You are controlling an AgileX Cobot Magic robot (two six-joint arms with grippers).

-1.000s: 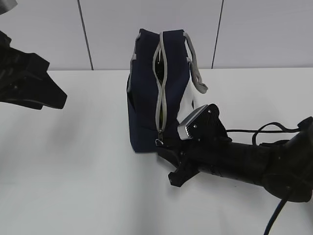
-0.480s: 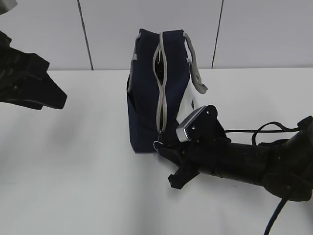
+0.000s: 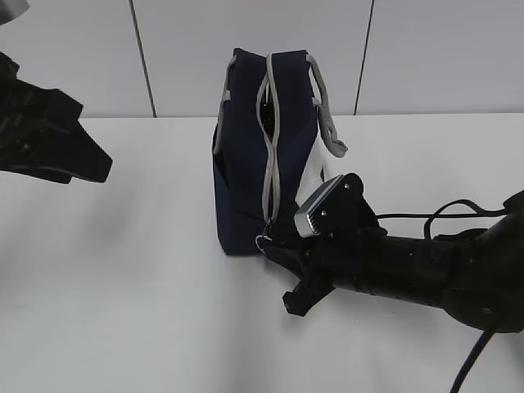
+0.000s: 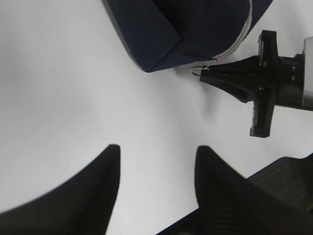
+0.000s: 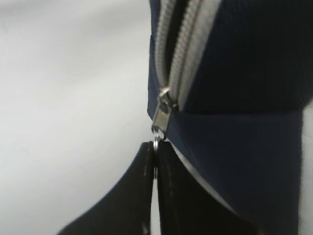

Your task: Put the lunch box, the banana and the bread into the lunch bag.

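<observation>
The navy lunch bag (image 3: 244, 164) stands upright at the middle of the white table, its grey zipper (image 3: 268, 147) running down the near end. My right gripper (image 3: 266, 247) lies low at the bag's foot, shut on the small metal zipper ring (image 5: 155, 133) that hangs from the slider (image 5: 163, 110). In the left wrist view the same ring (image 4: 195, 71) sits at the right gripper's tip. My left gripper (image 4: 157, 149) hovers open above bare table left of the bag, with nothing between its fingers. The lunch box, the banana and the bread are out of view.
A grey carry strap (image 3: 327, 115) hangs over the bag's right side. A black cable (image 3: 446, 217) loops along the right arm. A panelled wall stands close behind the bag. The left arm (image 3: 49, 135) hangs over the table's left part.
The right gripper's jaws have closed on the zipper ring and shifted slightly left at the bag's foot. The left arm and the bag have stayed where they were.
</observation>
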